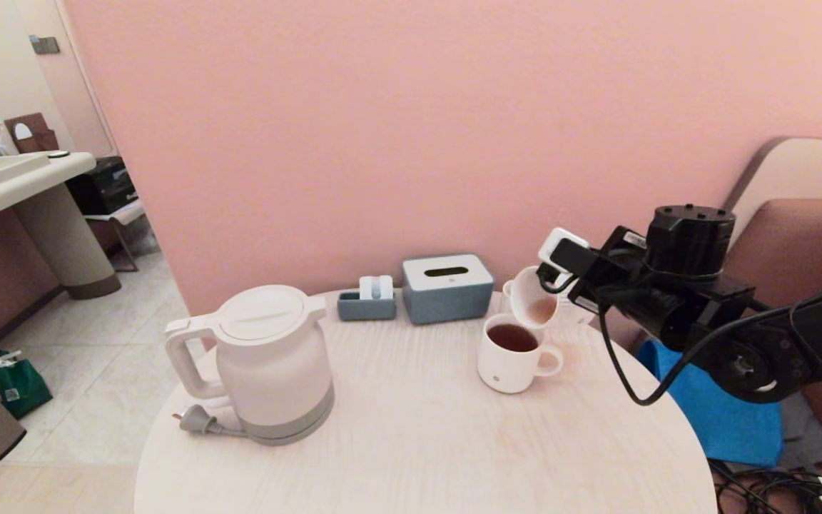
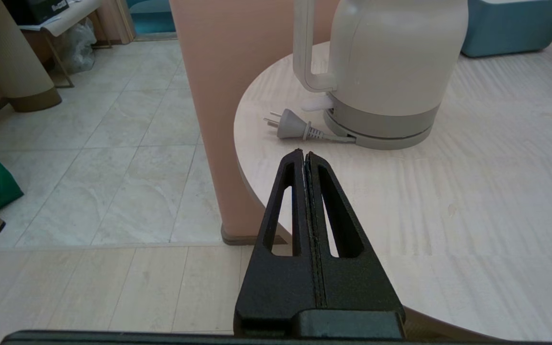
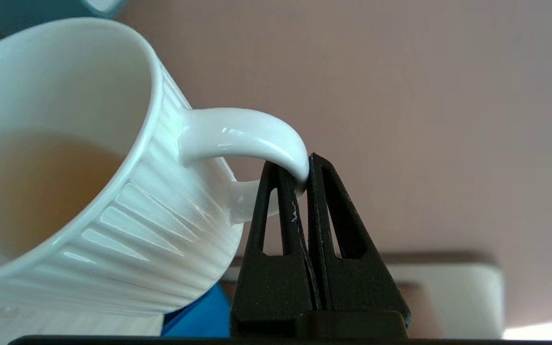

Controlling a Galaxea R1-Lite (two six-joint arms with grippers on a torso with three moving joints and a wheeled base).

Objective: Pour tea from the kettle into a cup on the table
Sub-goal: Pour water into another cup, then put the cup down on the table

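Kettle (image 1: 274, 360), mug (image 1: 509, 355) on table (image 1: 425, 442)

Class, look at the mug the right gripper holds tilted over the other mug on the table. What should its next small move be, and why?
Probably turn it back upright, as the mug below is already well filled. The right gripper is shut on the handle of the ribbed cup, tilted over the standing mug of dark tea. Pale tea still pools inside the cup. The kettle stands untouched.

I see a grey-blue tissue box (image 1: 447, 288) at centre frame, a small blue caddy (image 1: 367, 303) just left of it, a mug of dark tea (image 1: 512, 353) right of centre, a green bag (image 1: 14, 380) lower left, a washbasin (image 1: 4, 177) upper left, a blue cloth (image 1: 718, 414) lower right.
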